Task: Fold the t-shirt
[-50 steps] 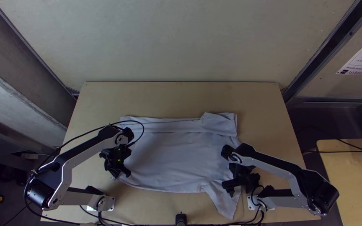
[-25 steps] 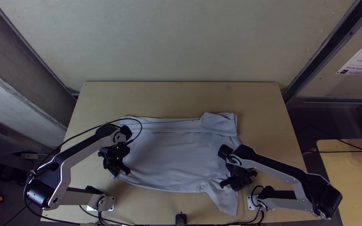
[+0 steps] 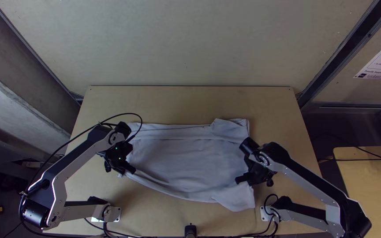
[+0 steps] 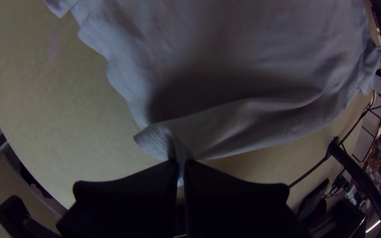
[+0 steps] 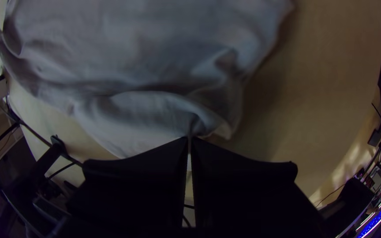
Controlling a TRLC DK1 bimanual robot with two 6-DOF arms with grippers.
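The pale t-shirt (image 3: pixel 186 163) lies spread across the table, a folded band along its far edge. At its near left corner is my left gripper (image 3: pixel 131 171); at the near right part is my right gripper (image 3: pixel 240 181). In the left wrist view a corner of the shirt (image 4: pixel 243 66) is pinched in my left gripper (image 4: pixel 181 165), a lifted fold running from it. In the right wrist view my right gripper (image 5: pixel 189 140) is shut on a bunched bit of the shirt (image 5: pixel 124 57).
Bare light wood of the table (image 3: pixel 181 101) stretches beyond the shirt's far edge. A small black post (image 3: pixel 190 230) stands at the near edge, with cables (image 3: pixel 239 236) running beside it.
My right gripper has moved up the picture, drawing the shirt's near right flap with it. My left gripper has shifted slightly up and left, and the near edge there has lifted into a fold.
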